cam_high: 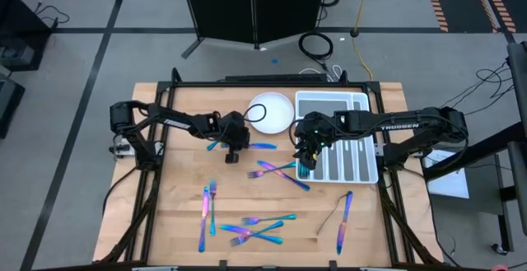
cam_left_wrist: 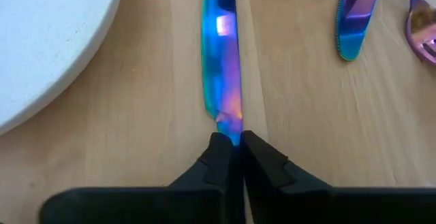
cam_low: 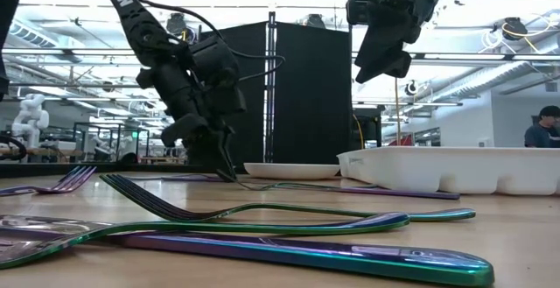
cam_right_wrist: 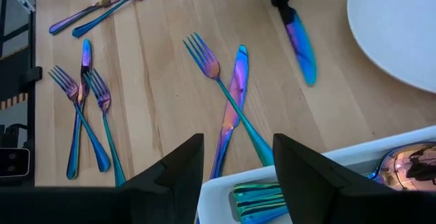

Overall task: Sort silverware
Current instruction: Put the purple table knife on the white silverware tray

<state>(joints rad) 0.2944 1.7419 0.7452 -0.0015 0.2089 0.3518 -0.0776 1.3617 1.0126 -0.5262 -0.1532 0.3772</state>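
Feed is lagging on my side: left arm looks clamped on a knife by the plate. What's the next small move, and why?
Probably keep the knife low, slide it a little to the right along the table, then let go. The left end effector is shut on the middle of the knife, which lies flat on the table beside the plate. Staying low lets it be released without a drop, a bit nearer the tray, where the right end effector hovers open.

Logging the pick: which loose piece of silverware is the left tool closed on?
The knife beside the white plate: the left tool pinches its middle, while every other piece lies untouched.
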